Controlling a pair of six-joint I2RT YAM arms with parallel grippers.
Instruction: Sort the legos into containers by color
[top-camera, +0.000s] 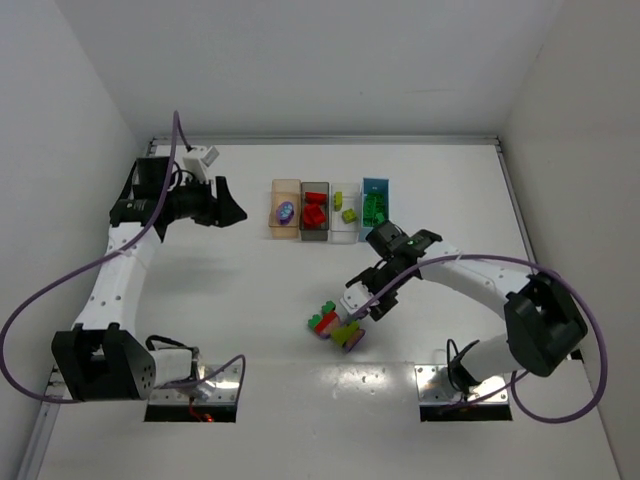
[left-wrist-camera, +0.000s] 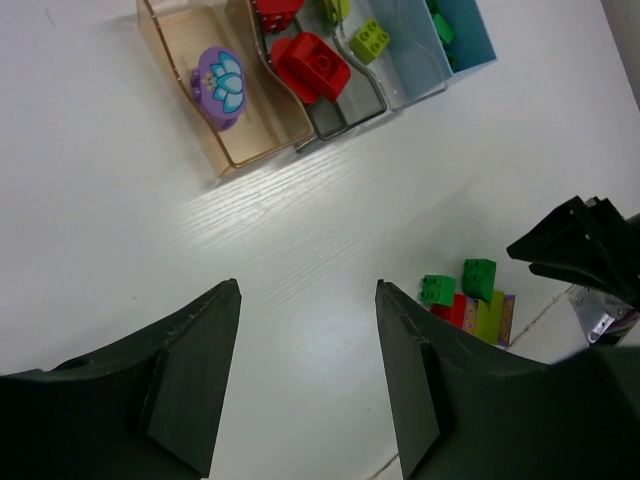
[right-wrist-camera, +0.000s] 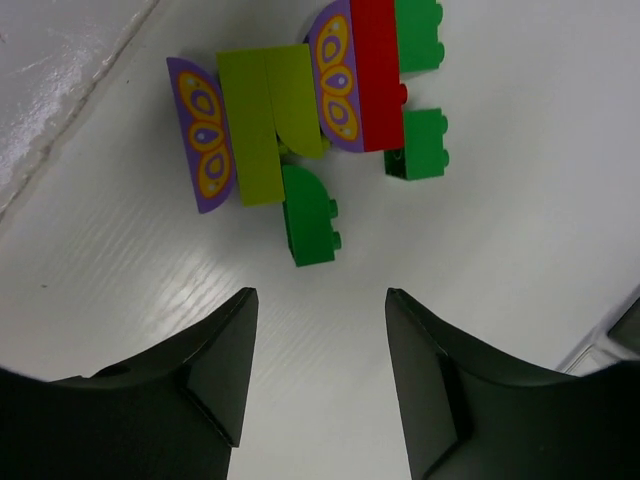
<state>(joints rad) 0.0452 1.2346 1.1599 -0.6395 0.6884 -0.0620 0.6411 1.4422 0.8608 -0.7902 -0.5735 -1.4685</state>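
A joined cluster of legos (top-camera: 335, 325) in red, dark green, lime and purple butterfly print lies on the table in front of the bins; it fills the top of the right wrist view (right-wrist-camera: 300, 110) and shows small in the left wrist view (left-wrist-camera: 470, 300). My right gripper (top-camera: 365, 300) is open and empty just right of the cluster, its jaws (right-wrist-camera: 320, 295) apart above bare table. My left gripper (top-camera: 232, 212) is open and empty, left of the bins, jaws (left-wrist-camera: 308, 290) wide. The tan bin (top-camera: 283, 229) holds a purple brick (left-wrist-camera: 220, 85), the dark grey bin (top-camera: 315, 236) red bricks, the clear bin (top-camera: 343, 232) lime bricks, the light blue bin (top-camera: 375, 184) green ones.
The four bins stand side by side at the back centre. White walls enclose the table on the left, back and right. The arm bases and their purple cables sit at the near edge.
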